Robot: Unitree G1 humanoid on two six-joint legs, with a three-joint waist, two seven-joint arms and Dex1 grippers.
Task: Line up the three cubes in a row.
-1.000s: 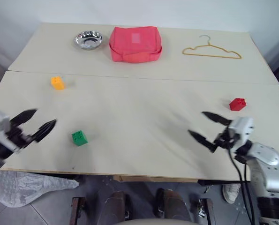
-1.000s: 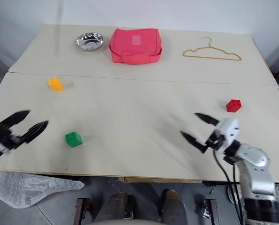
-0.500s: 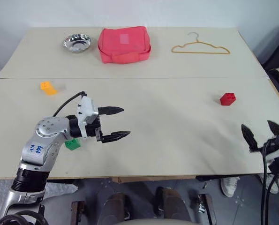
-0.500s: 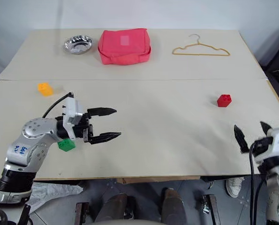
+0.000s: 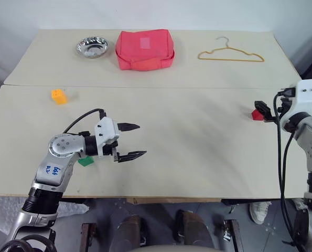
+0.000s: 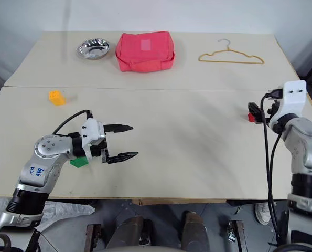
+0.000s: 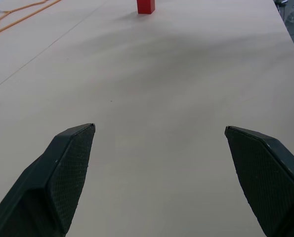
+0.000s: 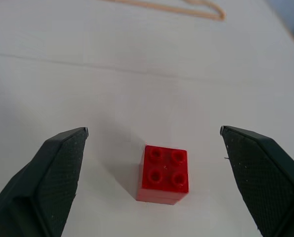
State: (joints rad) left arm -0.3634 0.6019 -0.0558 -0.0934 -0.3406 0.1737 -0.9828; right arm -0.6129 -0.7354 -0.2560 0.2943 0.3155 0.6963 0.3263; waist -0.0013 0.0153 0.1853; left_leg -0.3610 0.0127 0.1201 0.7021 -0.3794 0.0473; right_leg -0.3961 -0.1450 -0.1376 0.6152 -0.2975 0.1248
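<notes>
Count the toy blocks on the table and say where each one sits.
3. The orange block sits far left, alone. The green block lies near the front edge, partly hidden under the left arm. The red block sits at the right, between the right gripper's open fingers.

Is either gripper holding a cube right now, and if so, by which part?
Neither. The right gripper is open with the red cube between its fingers, untouched. The left gripper is open over bare table.

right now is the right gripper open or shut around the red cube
Open. In the right wrist view the right gripper has its fingers spread wide, with the red cube sitting studs-up on the table between them, untouched.
</notes>
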